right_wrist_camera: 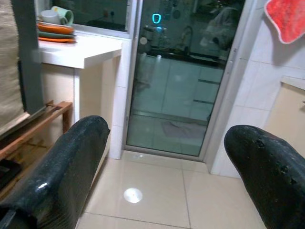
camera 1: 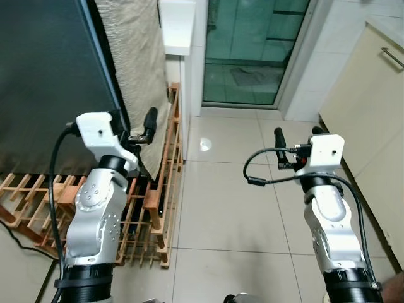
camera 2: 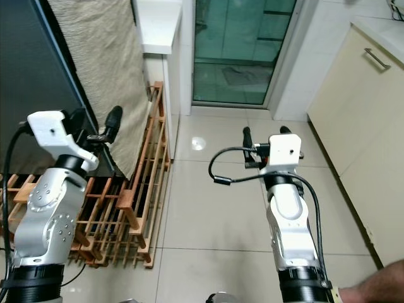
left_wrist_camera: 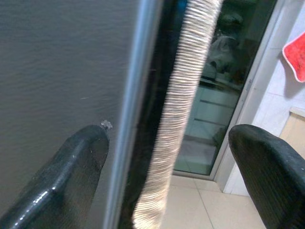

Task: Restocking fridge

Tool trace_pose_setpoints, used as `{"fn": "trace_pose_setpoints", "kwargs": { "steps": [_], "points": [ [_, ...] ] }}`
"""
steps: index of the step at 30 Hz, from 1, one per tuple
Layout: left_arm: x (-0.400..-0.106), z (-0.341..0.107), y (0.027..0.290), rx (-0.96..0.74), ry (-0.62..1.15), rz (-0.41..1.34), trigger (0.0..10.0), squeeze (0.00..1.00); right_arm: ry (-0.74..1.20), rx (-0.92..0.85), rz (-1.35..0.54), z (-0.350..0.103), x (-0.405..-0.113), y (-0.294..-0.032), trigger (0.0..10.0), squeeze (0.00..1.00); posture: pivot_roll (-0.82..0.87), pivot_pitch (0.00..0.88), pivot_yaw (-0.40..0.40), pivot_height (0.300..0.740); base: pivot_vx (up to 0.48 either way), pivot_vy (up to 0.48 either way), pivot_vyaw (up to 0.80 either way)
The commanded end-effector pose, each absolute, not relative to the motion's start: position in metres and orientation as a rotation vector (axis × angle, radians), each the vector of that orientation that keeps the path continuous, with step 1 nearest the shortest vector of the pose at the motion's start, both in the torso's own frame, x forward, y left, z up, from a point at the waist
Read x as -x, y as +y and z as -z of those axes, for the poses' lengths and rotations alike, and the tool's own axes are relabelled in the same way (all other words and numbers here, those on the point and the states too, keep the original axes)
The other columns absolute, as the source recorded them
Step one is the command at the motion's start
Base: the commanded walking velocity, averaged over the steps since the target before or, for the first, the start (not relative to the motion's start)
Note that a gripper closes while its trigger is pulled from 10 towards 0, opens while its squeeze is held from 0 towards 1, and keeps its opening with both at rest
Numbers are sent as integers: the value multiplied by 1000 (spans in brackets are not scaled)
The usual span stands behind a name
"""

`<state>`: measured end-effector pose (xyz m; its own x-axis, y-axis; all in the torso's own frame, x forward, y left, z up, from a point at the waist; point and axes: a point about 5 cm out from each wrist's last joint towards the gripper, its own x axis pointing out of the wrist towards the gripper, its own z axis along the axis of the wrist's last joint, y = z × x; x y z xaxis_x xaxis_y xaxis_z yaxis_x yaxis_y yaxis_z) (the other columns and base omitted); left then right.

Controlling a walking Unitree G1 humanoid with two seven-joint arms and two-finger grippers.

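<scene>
The fridge's dark door (camera 1: pixel 44 82) stands shut at the left, with a beige striped cloth (camera 1: pixel 136 57) hanging along its side. My left gripper (camera 1: pixel 136 126) is raised at the door's right edge (left_wrist_camera: pixel 131 119) and is open. In the left wrist view that edge and the cloth (left_wrist_camera: pixel 181 109) lie between the two fingers (left_wrist_camera: pixel 71 176); whether they touch the door I cannot tell. My right gripper (camera 1: pixel 298 134) is held up over the tiled floor, open, with nothing between its fingers (right_wrist_camera: pixel 62 171).
A low wooden rack (camera 1: pixel 161 189) runs along the floor by the fridge. A white counter (camera 1: pixel 177 25) with dishes (right_wrist_camera: pixel 55 28) stands behind it. A glass door (camera 1: pixel 252 50) lies ahead, cream cabinets (camera 1: pixel 372 107) on the right. A person's hand (camera 2: pixel 379 284) shows at the lower right.
</scene>
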<state>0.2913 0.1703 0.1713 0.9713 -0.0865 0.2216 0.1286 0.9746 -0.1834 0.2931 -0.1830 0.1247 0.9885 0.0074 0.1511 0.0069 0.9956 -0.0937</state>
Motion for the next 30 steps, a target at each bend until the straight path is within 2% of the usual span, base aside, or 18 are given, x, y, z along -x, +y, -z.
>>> {"fn": "trace_pose_setpoints", "kwargs": {
  "steps": [1, 12, 30],
  "points": [
    [-290, -177, 165, 212, -241, 122, 10000, 0, -173, 94, 6, -129, -293, -185, 10000, 0, -78, 0, -22, 740, 0, 0, 0],
    [-302, -184, 146, 284, -256, 157, 10000, 0, -193, 98, 0, -135, -300, -183, 10000, 0, -87, 0, -20, 740, 0, 0, 0],
    [-329, -183, 128, 267, -200, 148, 10000, 0, -194, 94, 5, -133, -298, -181, 10000, 0, -102, 0, -3, 740, 0, 0, 0]
  ]
}}
